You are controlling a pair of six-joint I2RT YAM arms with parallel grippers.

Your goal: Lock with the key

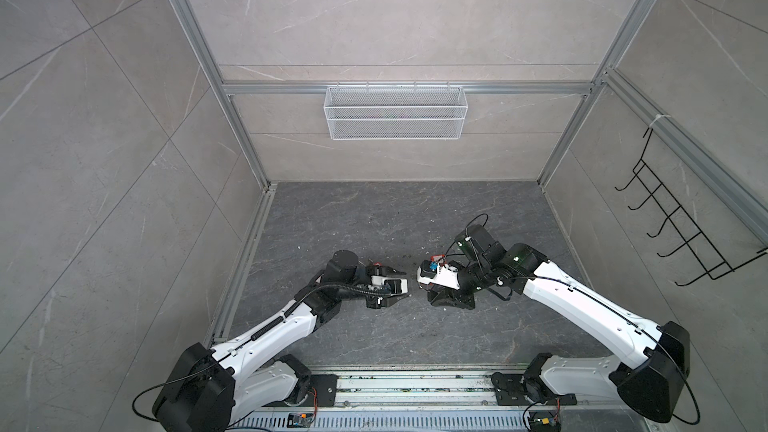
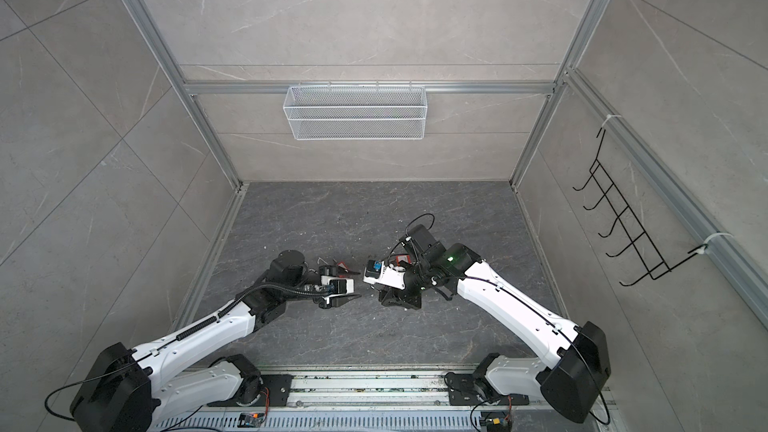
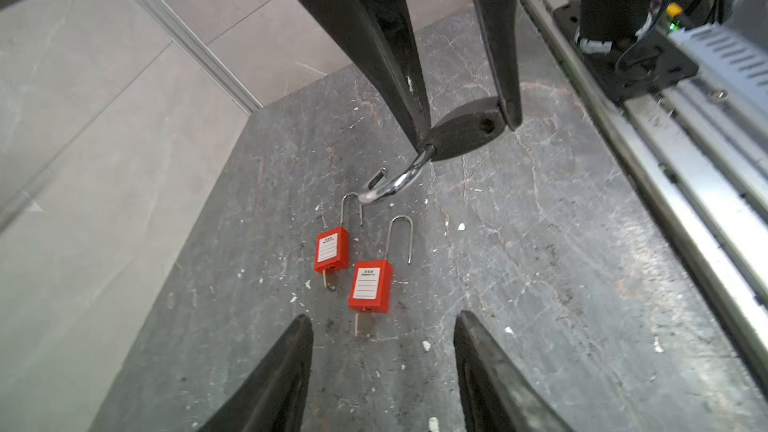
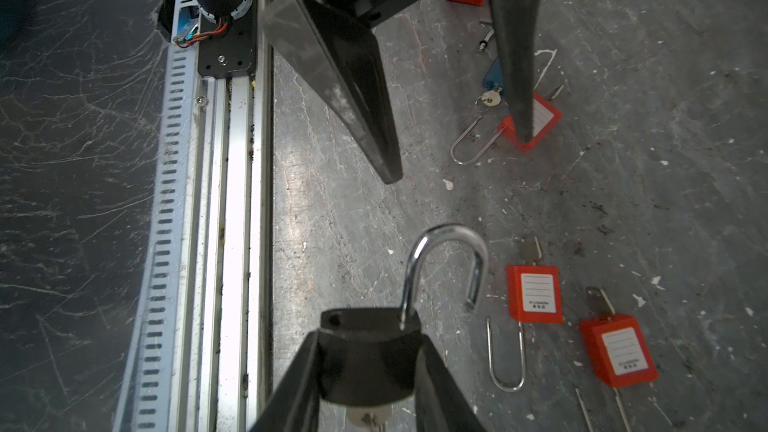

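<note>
Right gripper [image 4: 368,338] clamps the black padlock [image 4: 365,367], shackle [image 4: 451,236] swung open; left gripper [image 3: 384,317] gapes empty. We fear pushing the shackle could twist it loose.

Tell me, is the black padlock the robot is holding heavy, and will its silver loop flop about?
The black padlock is probably heavy for its size: the body looks solid and the shackle is thick metal. The open shackle may swivel on its one seated leg, but looks stiff, not floppy. The smooth body could slip in the right gripper, which pinches only its sides.
</note>
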